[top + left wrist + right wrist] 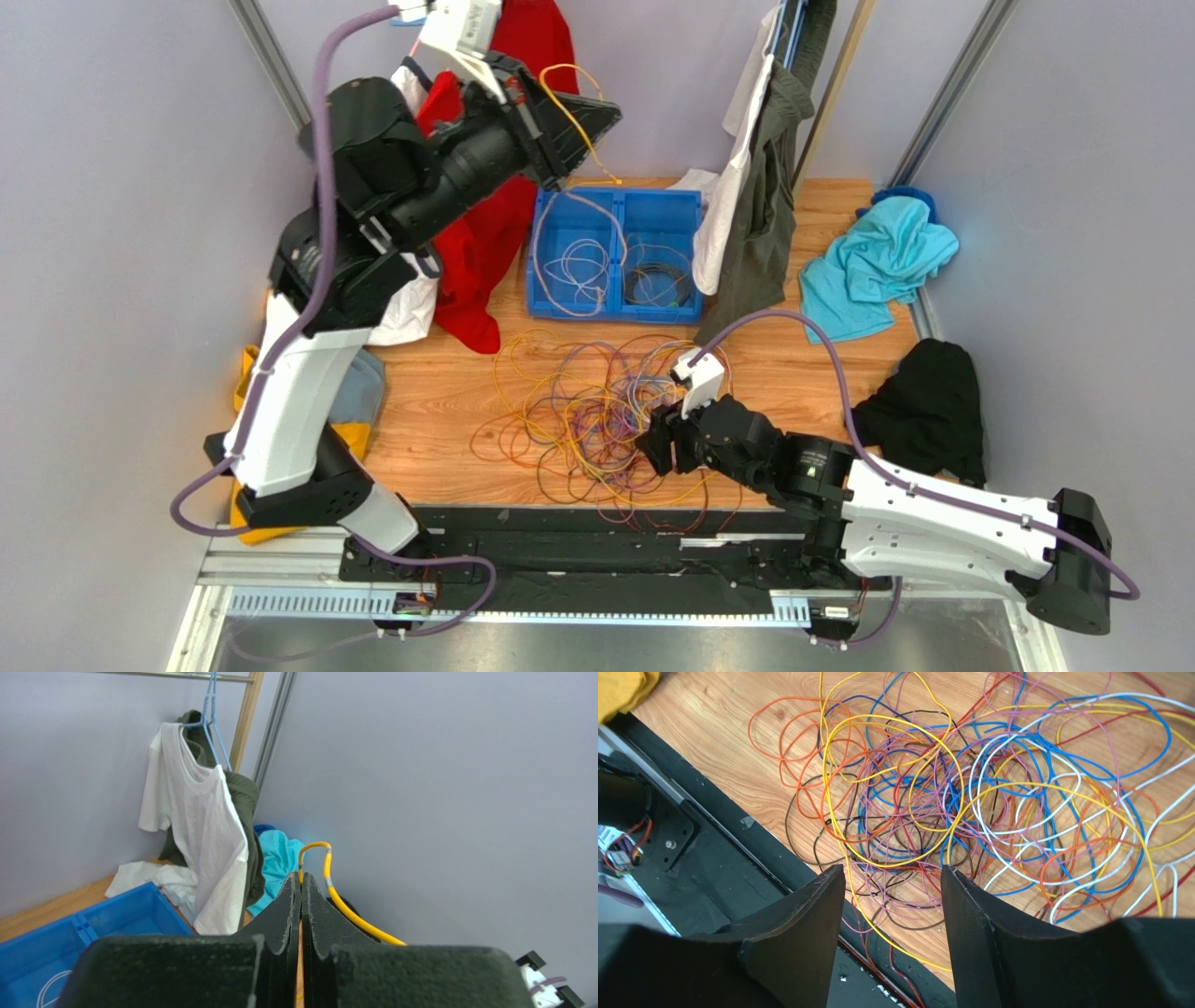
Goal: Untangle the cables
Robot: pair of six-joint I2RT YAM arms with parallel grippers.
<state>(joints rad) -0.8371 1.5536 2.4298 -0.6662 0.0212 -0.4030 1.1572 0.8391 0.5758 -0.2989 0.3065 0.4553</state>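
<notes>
The cables (603, 413) lie in a loose tangle of orange, yellow, purple, blue, red and white wires on the wooden table; they fill the right wrist view (962, 791). My right gripper (657, 437) is open and empty low over the tangle's near edge, its jaws (892, 875) straddling a few strands without touching. My left gripper (582, 119) is raised high at the back, above the blue bin (617, 317). It is shut (302, 882) on a yellow cable (330, 889) that loops out of the fingertips and hangs down towards the bin.
The bin's left compartment holds several loose cables; a black coiled ring (657, 277) lies in the right one. Around it are a red cloth (484, 252), hanging white and green garments (751, 182), a teal cloth (877, 266) and a black cloth (933, 406). A black rail (589, 539) runs along the near edge.
</notes>
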